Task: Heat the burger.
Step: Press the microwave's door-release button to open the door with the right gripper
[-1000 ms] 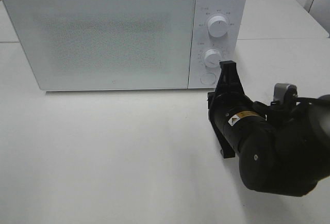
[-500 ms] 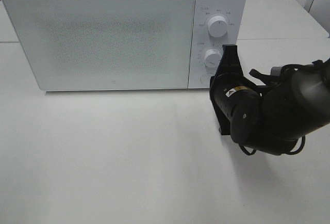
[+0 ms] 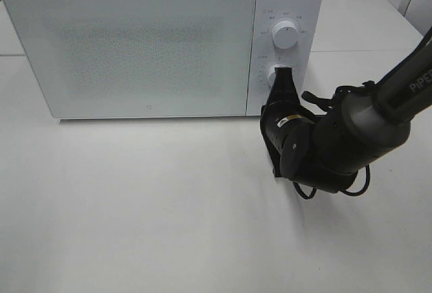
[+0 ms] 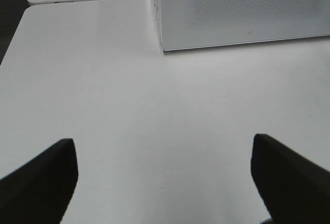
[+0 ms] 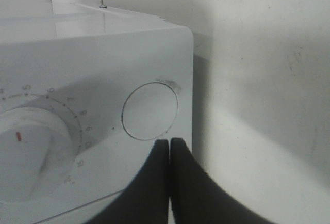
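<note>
Right arm (image 3: 354,138): matte black, bulbous housing; yellow-and-white label (image 3: 291,121) just behind right gripper (image 3: 284,74); black cable loops (image 3: 317,98) beside it; white "PiPER" lettering (image 3: 418,82) farther back. Left gripper (image 4: 162,142) fingers (image 4: 38,180): black, wedge-shaped.

Bright even light, soft shadows, washed-out whites

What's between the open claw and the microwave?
Only bare white table, seen in the left wrist view, between the left gripper and the microwave.
</note>
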{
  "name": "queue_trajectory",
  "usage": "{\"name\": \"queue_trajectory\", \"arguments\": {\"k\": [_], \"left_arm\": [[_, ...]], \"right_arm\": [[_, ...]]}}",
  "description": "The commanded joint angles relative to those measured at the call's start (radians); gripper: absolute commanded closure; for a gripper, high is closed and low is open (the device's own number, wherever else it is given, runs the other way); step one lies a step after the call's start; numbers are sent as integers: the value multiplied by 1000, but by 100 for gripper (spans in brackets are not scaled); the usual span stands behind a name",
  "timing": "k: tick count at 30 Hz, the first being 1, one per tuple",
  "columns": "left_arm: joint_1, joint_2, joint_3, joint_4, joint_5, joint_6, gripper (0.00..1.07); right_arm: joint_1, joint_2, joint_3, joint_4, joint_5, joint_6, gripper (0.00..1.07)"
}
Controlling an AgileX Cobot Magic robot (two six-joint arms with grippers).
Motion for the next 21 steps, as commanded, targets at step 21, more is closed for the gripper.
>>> {"name": "queue_trajectory", "arguments": {"k": [21], "left_arm": [[4,-3,2,-7,-4,1,23]], "right_arm": [[-50,56,-84,-12,-21,-23,107]]}}
